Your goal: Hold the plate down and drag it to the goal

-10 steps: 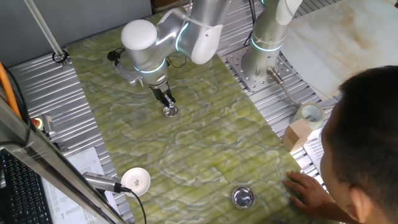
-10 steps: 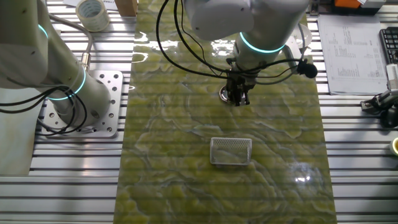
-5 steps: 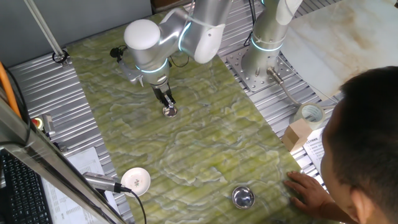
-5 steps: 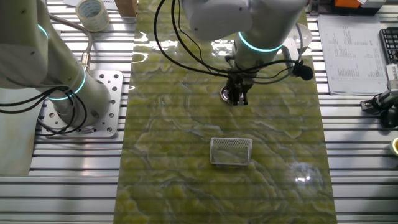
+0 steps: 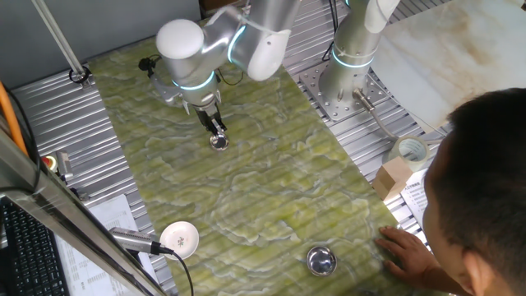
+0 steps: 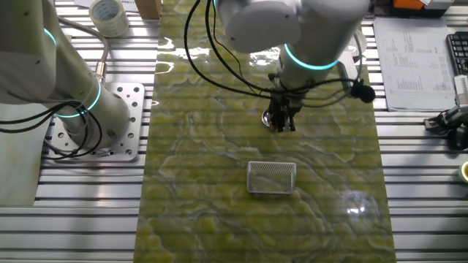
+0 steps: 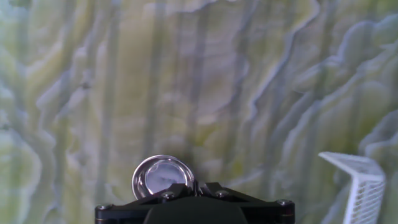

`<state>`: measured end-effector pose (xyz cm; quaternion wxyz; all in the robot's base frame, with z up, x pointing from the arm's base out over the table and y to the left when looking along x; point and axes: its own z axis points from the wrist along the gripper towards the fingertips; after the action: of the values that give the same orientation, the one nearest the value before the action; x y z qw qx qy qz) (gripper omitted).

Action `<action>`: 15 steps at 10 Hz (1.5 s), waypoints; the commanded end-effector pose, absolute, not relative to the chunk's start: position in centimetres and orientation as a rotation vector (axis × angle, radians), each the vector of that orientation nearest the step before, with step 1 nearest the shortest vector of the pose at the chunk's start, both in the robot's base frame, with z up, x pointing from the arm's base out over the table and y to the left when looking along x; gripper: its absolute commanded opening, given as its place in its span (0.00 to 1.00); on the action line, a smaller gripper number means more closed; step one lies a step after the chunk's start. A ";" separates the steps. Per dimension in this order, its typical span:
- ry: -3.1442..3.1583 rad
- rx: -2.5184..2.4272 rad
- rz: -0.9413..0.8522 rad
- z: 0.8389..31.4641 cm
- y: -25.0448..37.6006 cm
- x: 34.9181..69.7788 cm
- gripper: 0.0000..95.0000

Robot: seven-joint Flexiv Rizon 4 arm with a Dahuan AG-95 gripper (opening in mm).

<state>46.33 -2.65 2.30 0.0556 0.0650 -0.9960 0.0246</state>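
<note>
The gripper [image 5: 216, 130] points down at the green marbled mat [image 5: 271, 189], its tip resting on the plate [image 5: 219, 141], which sits on the mat toward 11 o'clock in one fixed view. In the hand view the plate [image 7: 163, 177] shows as a shiny round dish with a raised rim, lying at 6 o'clock right against the dark front of the gripper [image 7: 194, 188]; the fingers look drawn together with the tip at the dish's near rim, though their ends are mostly hidden by the gripper body.

From the other fixed view the gripper [image 6: 281, 124] covers nearly all of the plate [image 6: 268, 115], only a sliver showing at its 9 o'clock side. A white mesh basket [image 6: 272, 177] stands on the mat at 6 o'clock from the gripper, apart from it (the same basket [image 7: 356, 184] peeks in at 4 o'clock in the hand view).

Well away, near the mat's edge at 5 o'clock in one fixed view, sits a larger metal bowl [image 5: 321, 261], with a person's hand [image 5: 404, 249] flat on the mat just beside it. A white disc [image 5: 181, 238] lies at 7 o'clock.
</note>
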 end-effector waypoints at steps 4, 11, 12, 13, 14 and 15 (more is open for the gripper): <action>-3.015 0.247 0.076 1.9 -4.7 46.6 0.00; -3.022 0.224 0.066 1.5 -3.6 46.5 0.00; -3.022 0.214 0.074 1.5 -3.6 46.5 0.00; -3.022 0.212 0.076 1.5 -3.6 46.5 0.00; -3.021 0.211 0.081 1.5 -3.6 46.5 0.00; -3.020 0.211 0.082 1.5 -3.6 46.5 0.00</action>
<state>46.56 -3.58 1.55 0.0564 0.0695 -0.9956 0.0271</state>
